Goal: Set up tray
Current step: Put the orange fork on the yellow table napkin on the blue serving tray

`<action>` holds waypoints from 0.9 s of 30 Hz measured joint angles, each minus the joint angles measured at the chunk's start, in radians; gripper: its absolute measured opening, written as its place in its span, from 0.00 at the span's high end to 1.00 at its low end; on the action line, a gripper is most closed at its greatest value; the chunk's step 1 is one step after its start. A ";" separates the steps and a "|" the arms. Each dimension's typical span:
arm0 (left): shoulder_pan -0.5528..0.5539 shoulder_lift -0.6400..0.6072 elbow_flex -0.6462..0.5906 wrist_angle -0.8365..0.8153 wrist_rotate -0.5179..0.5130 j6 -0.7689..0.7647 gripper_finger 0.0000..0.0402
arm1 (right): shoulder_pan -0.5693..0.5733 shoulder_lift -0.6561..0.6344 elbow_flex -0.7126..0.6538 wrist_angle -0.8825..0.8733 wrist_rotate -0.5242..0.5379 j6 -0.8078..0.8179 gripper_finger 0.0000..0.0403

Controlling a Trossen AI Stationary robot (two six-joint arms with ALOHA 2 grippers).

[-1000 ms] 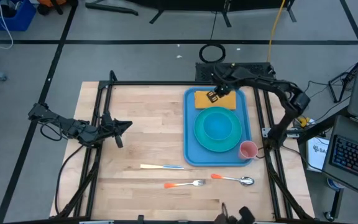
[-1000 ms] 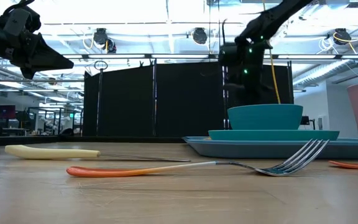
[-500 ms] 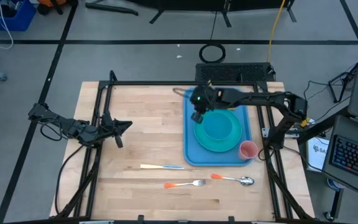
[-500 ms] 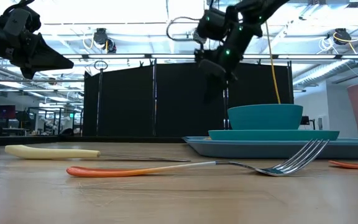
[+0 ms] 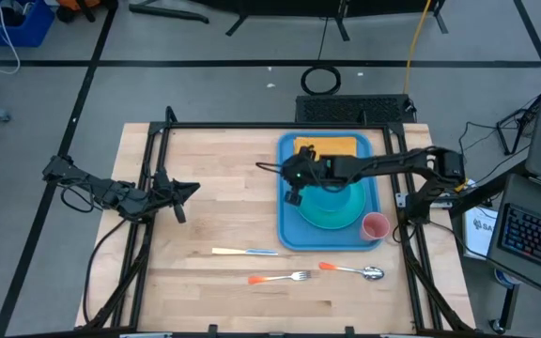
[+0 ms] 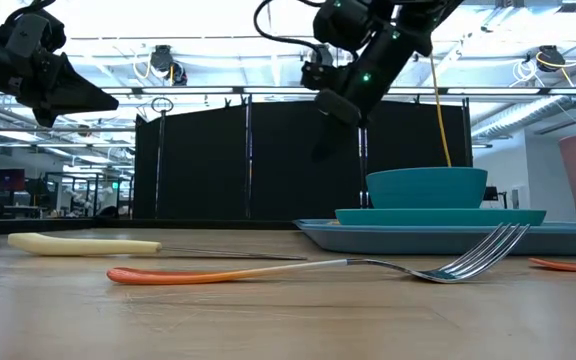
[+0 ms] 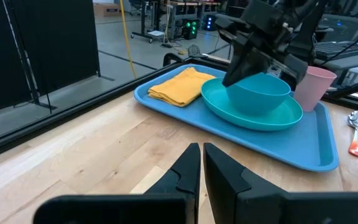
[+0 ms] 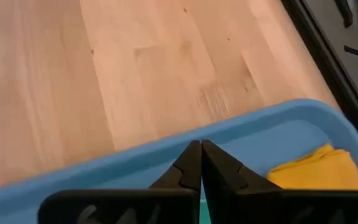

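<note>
High view: the blue tray (image 5: 285, 221) lies on the right half of the table (image 5: 214, 188), carrying a napkin (image 5: 332, 145), plate (image 5: 346, 216), bowl (image 5: 332, 195) and pink cup (image 5: 375, 226). The right gripper (image 5: 292, 197), fingers together and empty, hangs above the tray's left rim, just beside the bowl. Dropping low, it could clip the bowl or shove the tray. The fork (image 5: 280, 278), knife (image 5: 244, 252) and spoon (image 5: 353, 271) lie flat on the wood, likely awkward to pinch. The left gripper (image 5: 192, 189), fingers nearly together, waits at the table's left edge
</note>
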 joint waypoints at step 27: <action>0.000 0.037 0.001 0.308 -0.062 -0.051 0.94 | 0.090 -0.123 -0.187 0.520 -0.004 -0.327 1.00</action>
